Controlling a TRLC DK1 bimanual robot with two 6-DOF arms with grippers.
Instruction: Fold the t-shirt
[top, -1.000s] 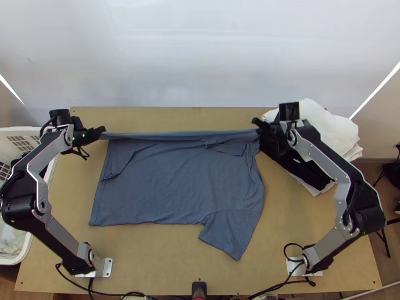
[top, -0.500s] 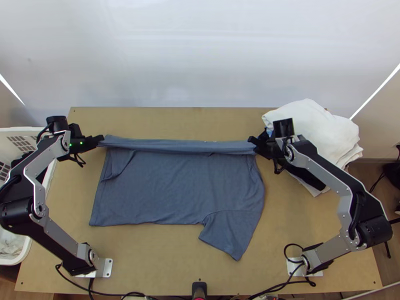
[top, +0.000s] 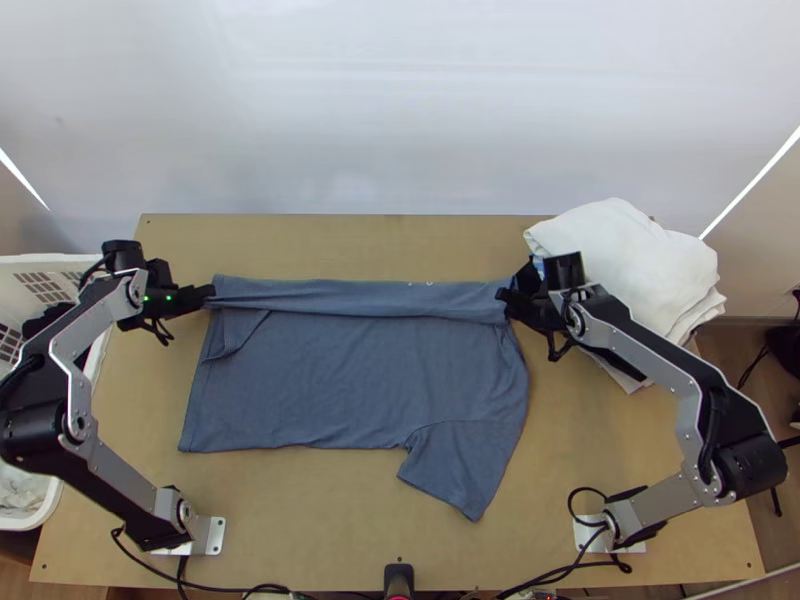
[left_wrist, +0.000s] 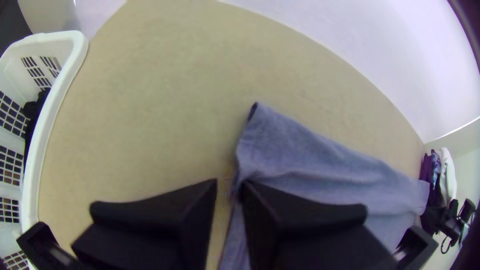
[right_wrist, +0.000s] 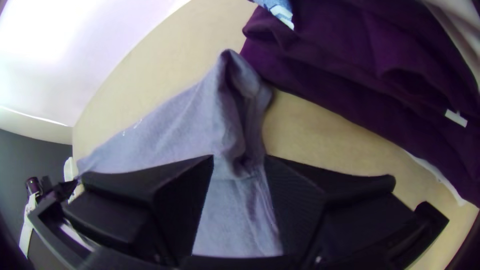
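Evidently the light wooden desk (top: 300, 520) carries everything, and across its middle lies the grey-blue cotton-looking t-shirt (top: 350, 370). Most of it is spread flat; a long band (top: 350, 297) along its far side is turned over towards the near edge, and one short sleeve (top: 455, 465) points out at the near right. I'd judge it light and soft, grippy rather than slippery and hardly fragile, though thin jersey slides into creases if it is tugged unevenly. For another fold, the two outer ends of the far band look the best places to take hold, both layers together.

The silver-and-black left arm (top: 125, 485) stands bent at the elbow out to the left, its wrist turned inward, low beside the band's left end. Its silver-and-black counterpart, the right arm (top: 650, 350), roughly mirrors it, wrist near the band's right end and close beside a stack of white cloths (top: 640, 245) with a dark purple garment (right_wrist: 360, 75).

The left tool (left_wrist: 229, 185) has its black fingers slightly parted, the shirt's side edge at one of them. The right tool (right_wrist: 239, 158) is spread wider, with cloth visible in its gap but nothing pinched.
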